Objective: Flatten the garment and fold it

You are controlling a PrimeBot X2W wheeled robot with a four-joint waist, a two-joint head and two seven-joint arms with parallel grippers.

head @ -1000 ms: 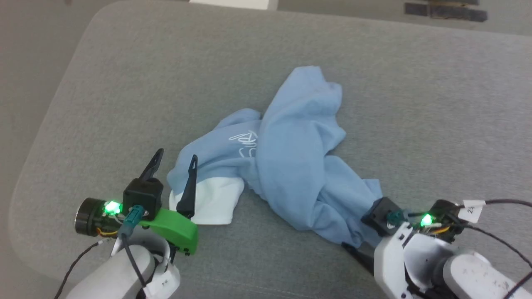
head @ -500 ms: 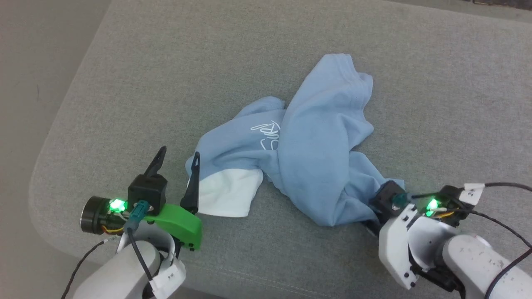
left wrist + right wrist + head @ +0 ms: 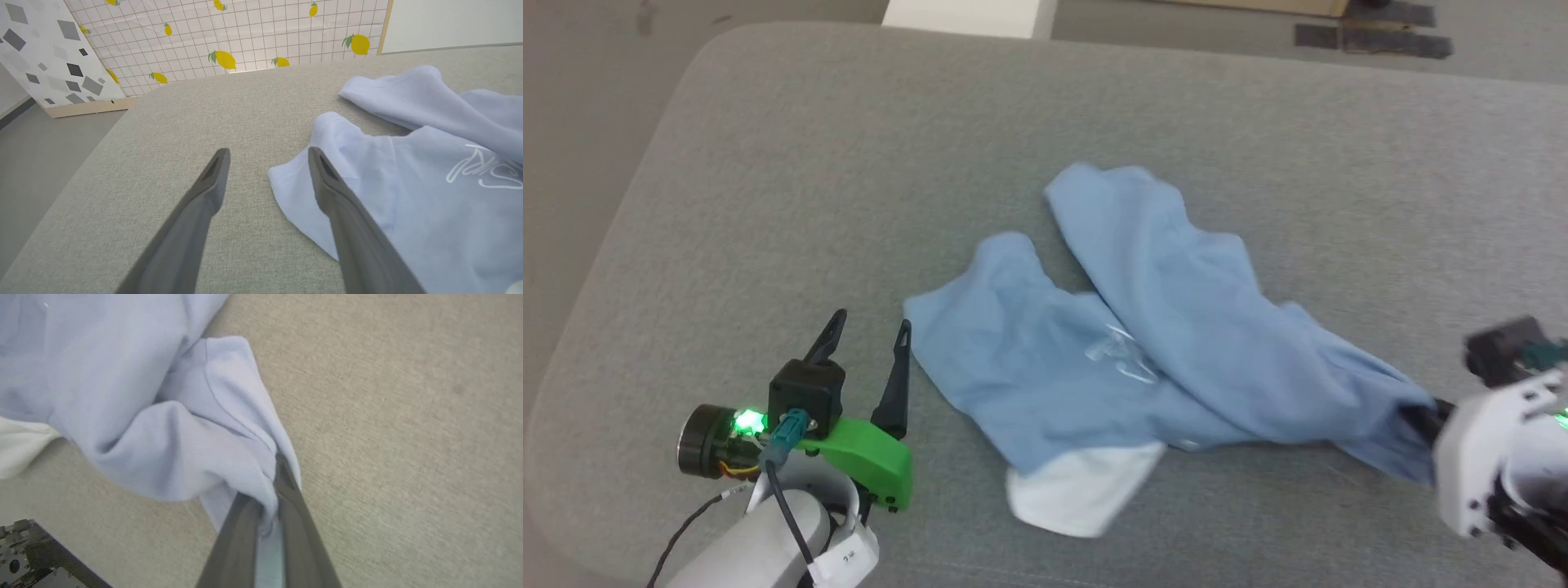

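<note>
One shirt [image 3: 1176, 327], light blue, crumpled, mid-frame on the grey surface [image 3: 849, 163]; white collar [image 3: 1078, 494] at its lower edge. My right gripper [image 3: 280, 469], lower right of the head view, is clamped on a bunched fold of it. My left gripper [image 3: 871, 322], lower left, stands wide and holds nothing, just beside the shirt's edge.

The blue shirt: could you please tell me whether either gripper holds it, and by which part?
The right gripper is shut on the blue shirt, pinching a bunched fold at its near right end; the left gripper is open, holding nothing.
</note>
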